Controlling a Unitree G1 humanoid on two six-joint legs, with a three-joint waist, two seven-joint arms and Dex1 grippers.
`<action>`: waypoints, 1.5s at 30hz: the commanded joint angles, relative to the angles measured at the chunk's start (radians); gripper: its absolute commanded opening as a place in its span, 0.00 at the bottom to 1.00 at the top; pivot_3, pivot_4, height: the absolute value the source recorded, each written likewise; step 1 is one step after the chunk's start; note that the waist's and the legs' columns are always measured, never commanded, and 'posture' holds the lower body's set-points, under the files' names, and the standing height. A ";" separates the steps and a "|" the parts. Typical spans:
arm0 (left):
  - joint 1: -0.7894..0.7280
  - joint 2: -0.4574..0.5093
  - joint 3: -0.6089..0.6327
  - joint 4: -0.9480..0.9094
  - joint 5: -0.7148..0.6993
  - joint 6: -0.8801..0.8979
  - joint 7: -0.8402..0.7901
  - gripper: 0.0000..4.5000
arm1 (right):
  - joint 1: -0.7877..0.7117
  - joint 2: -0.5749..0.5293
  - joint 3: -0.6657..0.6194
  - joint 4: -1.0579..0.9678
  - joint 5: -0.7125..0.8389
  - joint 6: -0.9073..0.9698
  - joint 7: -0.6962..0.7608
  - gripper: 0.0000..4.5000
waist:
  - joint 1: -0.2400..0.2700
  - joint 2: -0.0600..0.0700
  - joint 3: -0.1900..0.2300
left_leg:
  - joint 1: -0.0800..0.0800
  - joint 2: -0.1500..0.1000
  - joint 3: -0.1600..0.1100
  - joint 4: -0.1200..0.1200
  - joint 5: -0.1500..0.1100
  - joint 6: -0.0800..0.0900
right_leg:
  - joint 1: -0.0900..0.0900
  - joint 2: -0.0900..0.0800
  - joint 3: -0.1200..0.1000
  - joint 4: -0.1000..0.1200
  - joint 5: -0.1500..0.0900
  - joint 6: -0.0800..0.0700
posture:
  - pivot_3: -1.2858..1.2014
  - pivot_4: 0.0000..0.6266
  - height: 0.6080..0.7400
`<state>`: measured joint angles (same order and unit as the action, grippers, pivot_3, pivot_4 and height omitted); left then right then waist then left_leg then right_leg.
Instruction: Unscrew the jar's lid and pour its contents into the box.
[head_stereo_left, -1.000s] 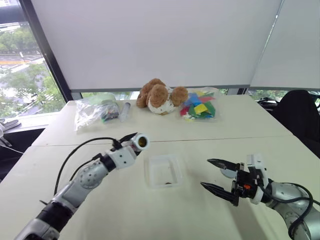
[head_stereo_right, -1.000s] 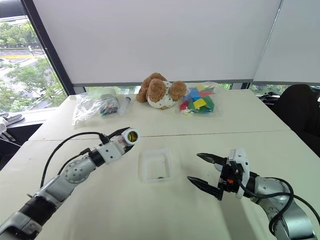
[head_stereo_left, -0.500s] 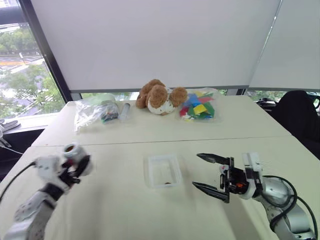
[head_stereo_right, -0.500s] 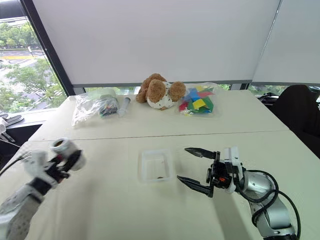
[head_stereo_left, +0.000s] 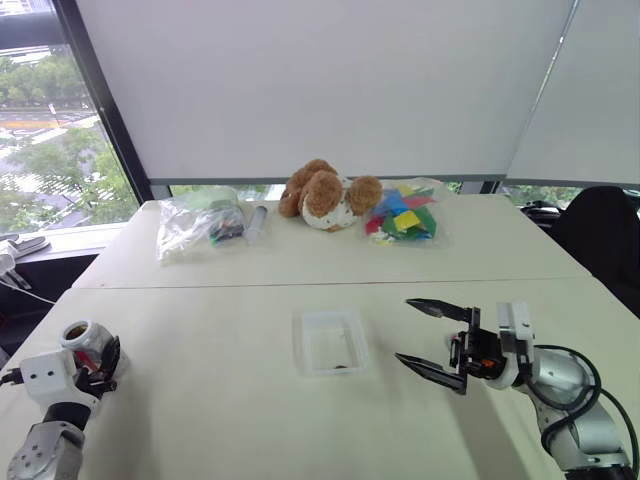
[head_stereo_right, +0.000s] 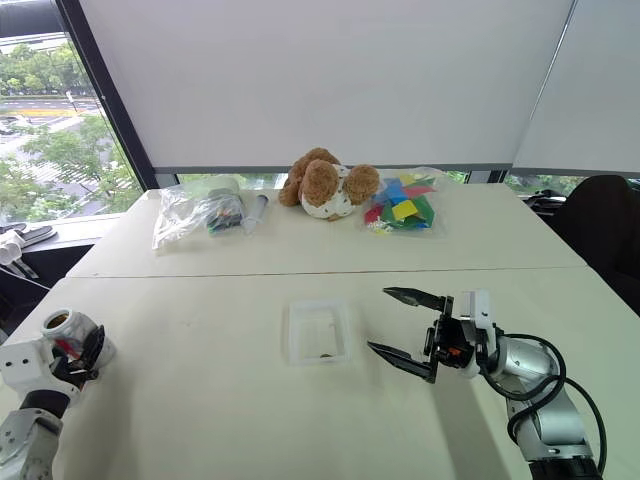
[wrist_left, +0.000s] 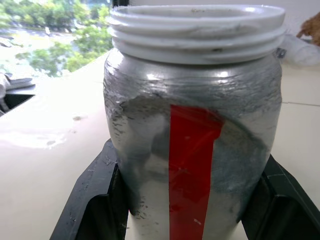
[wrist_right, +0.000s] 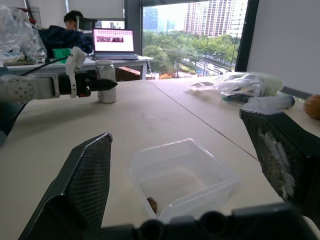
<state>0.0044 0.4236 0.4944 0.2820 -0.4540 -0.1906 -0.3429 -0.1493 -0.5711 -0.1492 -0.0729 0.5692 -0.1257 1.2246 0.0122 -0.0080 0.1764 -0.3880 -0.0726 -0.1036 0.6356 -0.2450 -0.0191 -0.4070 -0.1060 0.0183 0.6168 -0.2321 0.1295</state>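
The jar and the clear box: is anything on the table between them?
No, only bare table lies between the jar and the box, as the left eye view shows.

Your two arms sit wide apart, left clamped, right spread.

Your left gripper (head_stereo_left: 95, 362) is low at the far left edge of the table, its jaws closed around the jar (wrist_left: 192, 120), which stands upright with its mouth open to the top. Your right gripper (head_stereo_left: 432, 339) reaches in from the right, pointing toward your left, level, jaws wide apart, one finger farther back than the other, holding nothing.
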 joint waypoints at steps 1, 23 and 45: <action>0.007 0.007 0.006 0.006 0.029 -0.038 -0.020 0.47 | 0.034 -0.012 -0.022 -0.060 0.034 0.023 -0.005 0.99 | 0.000 0.000 0.000 | 0.000 0.000 0.000 0.000 0.000 0.000 | 0.000 0.000 0.000 0.000 0.000 0.000 | 0.52 0.24 1.00; 0.116 0.186 0.036 0.096 0.074 -0.100 -0.263 0.99 | 0.231 -0.123 -0.124 -0.281 0.097 0.218 -0.074 1.00 | 0.001 -0.002 -0.002 | 0.000 0.000 0.000 -0.001 0.000 0.000 | 0.000 -0.001 0.000 -0.002 -0.002 -0.004 | 0.52 0.24 1.00; 0.602 0.380 0.082 -0.443 0.050 -0.119 -0.694 0.99 | 0.303 -0.284 -0.297 -0.255 0.130 0.284 0.049 1.00 | 0.003 -0.005 -0.004 | -0.003 0.001 0.003 -0.004 -0.003 -0.002 | -0.001 -0.010 -0.001 -0.007 -0.006 -0.007 | 0.52 0.24 1.00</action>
<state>0.6076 0.7883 0.5844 -0.0799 -0.4014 -0.3104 -1.0262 0.1577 -0.8397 -0.4087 -0.3374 0.6988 0.1751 1.2539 0.0150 -0.0129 0.1726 -0.3911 -0.0711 -0.0984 0.6317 -0.2478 -0.0215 -0.4072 -0.1176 0.0172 0.6102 -0.2386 0.1227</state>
